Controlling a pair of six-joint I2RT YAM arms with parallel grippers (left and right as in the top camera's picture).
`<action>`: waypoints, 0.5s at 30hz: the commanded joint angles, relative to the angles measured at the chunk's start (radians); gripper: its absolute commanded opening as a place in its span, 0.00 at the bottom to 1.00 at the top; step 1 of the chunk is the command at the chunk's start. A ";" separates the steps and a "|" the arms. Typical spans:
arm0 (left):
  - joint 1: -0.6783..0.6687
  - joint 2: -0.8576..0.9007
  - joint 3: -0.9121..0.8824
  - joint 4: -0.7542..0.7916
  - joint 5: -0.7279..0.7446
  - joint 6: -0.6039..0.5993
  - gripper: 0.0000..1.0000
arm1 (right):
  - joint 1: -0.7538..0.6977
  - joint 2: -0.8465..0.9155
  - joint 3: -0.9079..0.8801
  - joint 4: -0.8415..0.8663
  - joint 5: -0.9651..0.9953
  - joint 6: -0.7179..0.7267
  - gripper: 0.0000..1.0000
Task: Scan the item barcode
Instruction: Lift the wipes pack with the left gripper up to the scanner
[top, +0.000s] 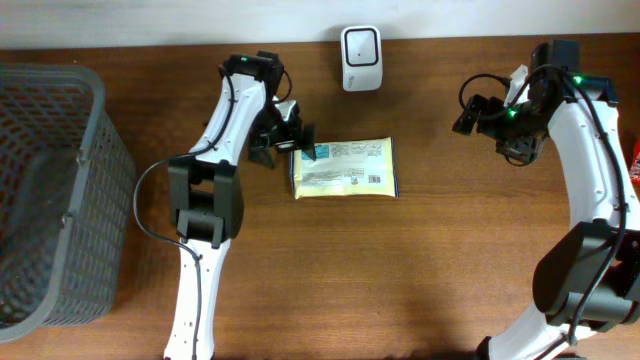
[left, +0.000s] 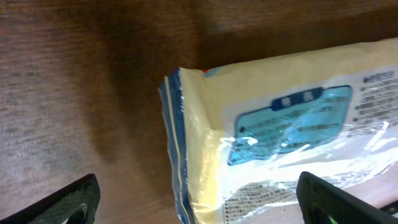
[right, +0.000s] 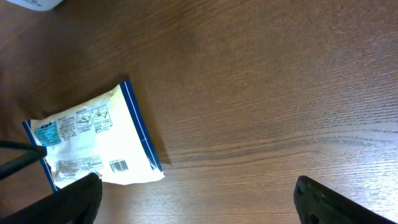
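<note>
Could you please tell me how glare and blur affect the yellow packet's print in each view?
Left wrist: packet close and soft, glare streaks on its wrap. Right wrist: sharp, barcode visible. Overhead: even light, print too small to read.

The left arm (top: 228, 120) reaches forward and bends inward at the wrist, its left hand (top: 292, 143) held low, fingers (left: 74, 198) spread wide apart. The right arm (top: 600, 160) arches forward too, its right hand (top: 472, 115) turned inward and held higher, both fingertips likewise wide apart
</note>
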 joint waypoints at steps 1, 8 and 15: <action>0.027 0.051 0.000 0.021 0.172 0.085 0.94 | -0.001 -0.008 0.015 0.000 0.012 -0.003 0.99; -0.022 0.168 -0.016 0.049 0.209 0.088 0.46 | -0.001 -0.008 0.015 0.000 0.012 -0.003 0.99; 0.029 0.177 0.097 -0.046 0.114 0.036 0.00 | -0.001 -0.008 0.015 0.000 0.012 -0.003 0.99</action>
